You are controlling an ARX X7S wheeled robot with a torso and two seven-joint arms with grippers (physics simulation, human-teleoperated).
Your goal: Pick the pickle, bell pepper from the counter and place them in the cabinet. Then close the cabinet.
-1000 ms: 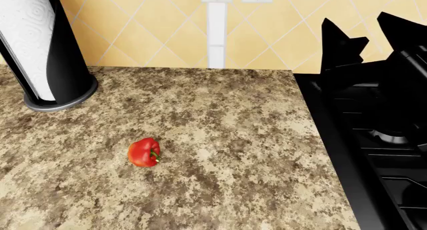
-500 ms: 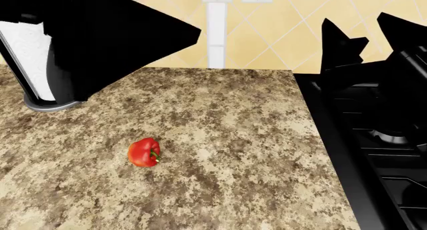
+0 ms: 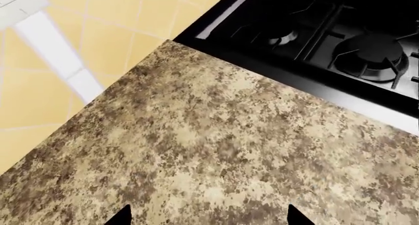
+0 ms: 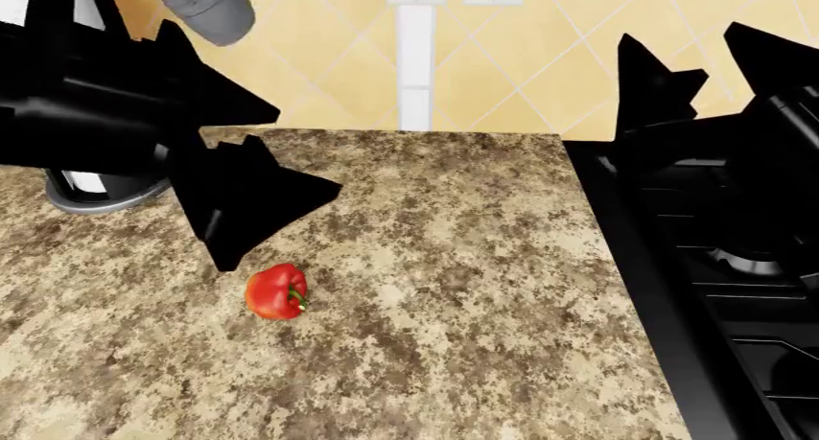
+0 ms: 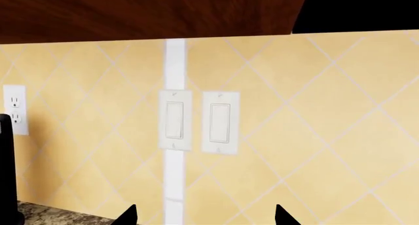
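On the speckled granite counter (image 4: 486,296), near its front, the red bell pepper (image 4: 276,291) lies on its side, short green stem turned toward the stove, touching nothing. Just beyond and above it hangs the left tool (image 4: 249,205), a black silhouette over the counter's left part; the head view shows its two dark fingers spread apart with nothing between them, the nearer tip just above the pepper. From the left wrist view, only the two finger points show at the frame's edge, well separated over bare granite, with the black gas stove (image 3: 340,43) and its burners beyond the counter's edge. Behind the left arm, the base of the paper-towel holder (image 4: 96,193) stands on the counter near the wall. At the right of the head view, the right tool (image 4: 697,71) is raised over the stove, its two pointed fingers apart and empty. Farther back, the yellow tiled wall (image 5: 314,137) carries two white light switches (image 5: 196,119) and an outlet (image 5: 14,110), with a dark wood cabinet (image 5: 150,12) above. No pickle appears in any view.
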